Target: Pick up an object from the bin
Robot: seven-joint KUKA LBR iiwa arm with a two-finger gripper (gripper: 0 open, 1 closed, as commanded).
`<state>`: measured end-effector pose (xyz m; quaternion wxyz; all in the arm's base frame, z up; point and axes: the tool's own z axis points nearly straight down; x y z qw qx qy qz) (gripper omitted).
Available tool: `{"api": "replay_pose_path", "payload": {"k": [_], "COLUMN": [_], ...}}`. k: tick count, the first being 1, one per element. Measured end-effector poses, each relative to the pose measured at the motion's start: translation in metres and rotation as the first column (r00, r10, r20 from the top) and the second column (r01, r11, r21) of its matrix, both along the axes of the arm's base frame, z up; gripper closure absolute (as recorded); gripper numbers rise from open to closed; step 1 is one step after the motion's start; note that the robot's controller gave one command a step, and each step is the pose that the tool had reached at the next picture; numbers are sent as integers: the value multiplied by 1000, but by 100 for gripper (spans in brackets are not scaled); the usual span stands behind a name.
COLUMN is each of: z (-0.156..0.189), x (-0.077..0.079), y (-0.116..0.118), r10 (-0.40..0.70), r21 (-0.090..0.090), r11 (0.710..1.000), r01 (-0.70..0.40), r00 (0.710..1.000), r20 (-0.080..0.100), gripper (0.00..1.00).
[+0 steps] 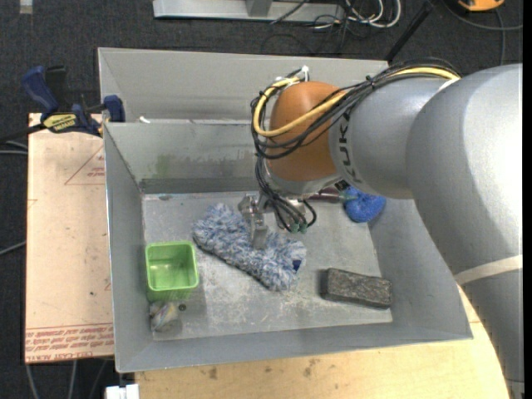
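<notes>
My gripper hangs low in the middle of the bin, its fingers touching the top of a blue-and-white fluffy cloth that lies spread across the bin floor. The fingertips press close together into the cloth's pile. A blue soft object sits just right of the gripper, partly hidden by the arm. A dark grey rectangular block lies to the lower right of the cloth.
A green square cup stands at the left of the bin floor, with a small greyish lump in front of it. The arm and its orange cover cover the bin's upper right.
</notes>
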<state>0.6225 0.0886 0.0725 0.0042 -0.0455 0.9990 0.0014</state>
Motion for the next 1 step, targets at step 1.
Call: {"api": "replay_pose_path", "payload": {"k": [1], "z": [147], "x": [23], "y": [6], "r10": [36], "r21": [-2], "r11": [999], "r01": [-36], "r00": [999], "r20": [-1], "gripper": [100]}}
